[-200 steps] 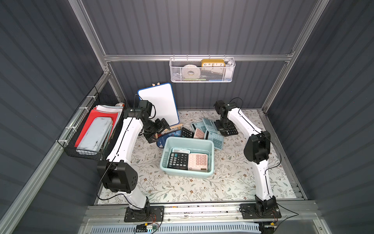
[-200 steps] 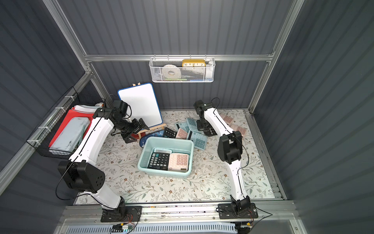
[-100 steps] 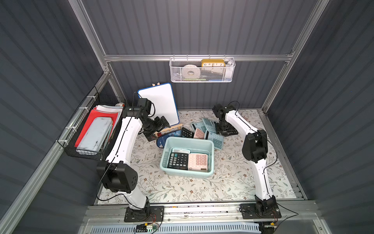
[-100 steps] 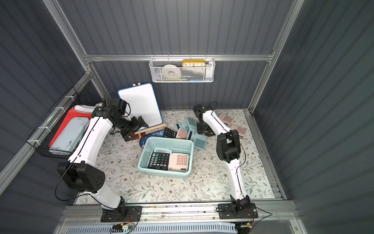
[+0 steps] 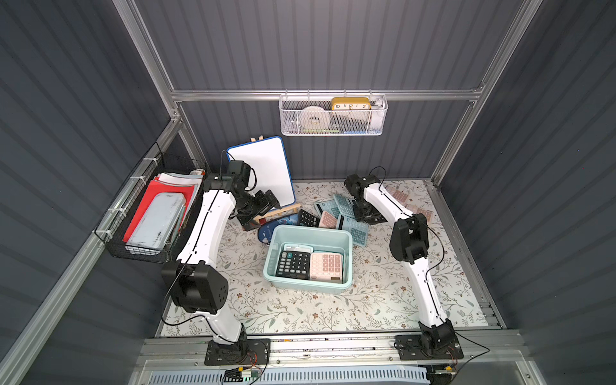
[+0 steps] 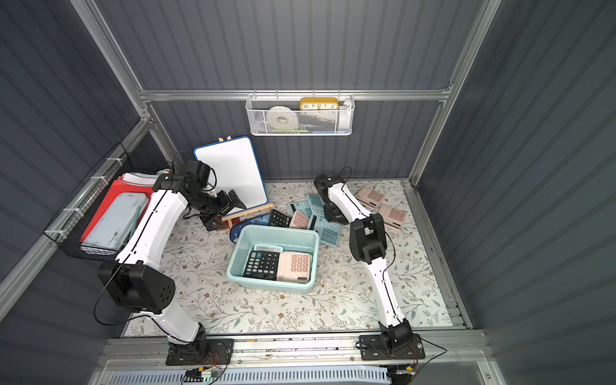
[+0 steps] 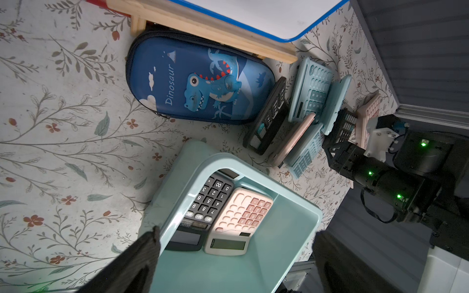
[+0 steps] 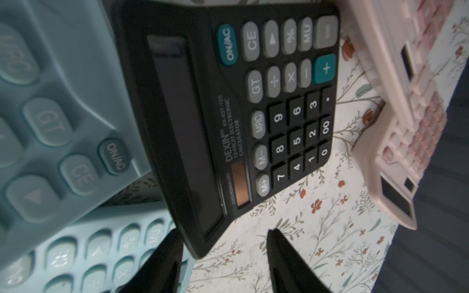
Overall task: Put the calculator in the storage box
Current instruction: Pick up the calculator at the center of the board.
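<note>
the storage box [image 5: 313, 237] is being shown at the middle of the floral mat [image 5: 383, 300] in both top views. it is being occupied by a boxed black calculator [image 5: 293, 265] and a boxed pink calculator [image 5: 326, 266] lying side by side, face up, with a boxed teal calculator [image 5: 297, 247] being partly covered beneath them. the calculator [image 8: 253, 114], a black one marked dexin, is being left outside the box, on the mat at about one o'clock from it, face up beside a heap of teal calculators [image 5: 333, 208]. the right gripper [image 8: 225, 251] is being held at the calculator's display-side corner, its jaws being set partly apart with that corner between them; whether either finger is touching the casing cannot be told. loose pink calculators [image 5: 400, 195] are being seen at about two o'clock from the box, behind the right arm. the left gripper [image 7: 236, 230] is being held at about eleven o'clock from the box, near the whiteboard [image 5: 263, 170], its jaws being spread wide and clamped on nothing. a blue dinosaur pencil case [image 7: 198, 83] is lying between the whiteboard's wooden stand and the box.
</note>
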`<state>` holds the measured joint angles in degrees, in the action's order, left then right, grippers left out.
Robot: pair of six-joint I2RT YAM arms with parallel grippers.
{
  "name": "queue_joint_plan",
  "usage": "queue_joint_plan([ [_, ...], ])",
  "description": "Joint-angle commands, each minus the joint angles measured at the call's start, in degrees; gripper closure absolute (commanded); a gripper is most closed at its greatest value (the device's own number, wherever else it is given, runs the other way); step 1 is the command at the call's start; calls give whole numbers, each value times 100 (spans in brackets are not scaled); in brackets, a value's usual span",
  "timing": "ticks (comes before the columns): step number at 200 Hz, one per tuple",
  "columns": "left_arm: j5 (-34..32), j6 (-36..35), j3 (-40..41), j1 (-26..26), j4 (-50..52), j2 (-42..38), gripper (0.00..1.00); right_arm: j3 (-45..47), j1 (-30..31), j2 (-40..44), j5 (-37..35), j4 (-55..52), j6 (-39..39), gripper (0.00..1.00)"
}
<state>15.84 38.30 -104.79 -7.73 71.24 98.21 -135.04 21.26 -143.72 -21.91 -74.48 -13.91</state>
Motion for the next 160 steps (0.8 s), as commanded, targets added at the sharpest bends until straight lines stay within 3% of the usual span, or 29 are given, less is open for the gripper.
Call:
queue_joint_plan([
  [1,41,-120,-147,25,101,68,1,-119,70,-136,-261,-137,29,46],
  [83,70,-116,-156,20,74,105,1,-132,148,-314,-376,-226,-80,60],
  [160,60,-55,63,26,-63,-117,1,-128,151,48,-226,-295,-297,97],
])
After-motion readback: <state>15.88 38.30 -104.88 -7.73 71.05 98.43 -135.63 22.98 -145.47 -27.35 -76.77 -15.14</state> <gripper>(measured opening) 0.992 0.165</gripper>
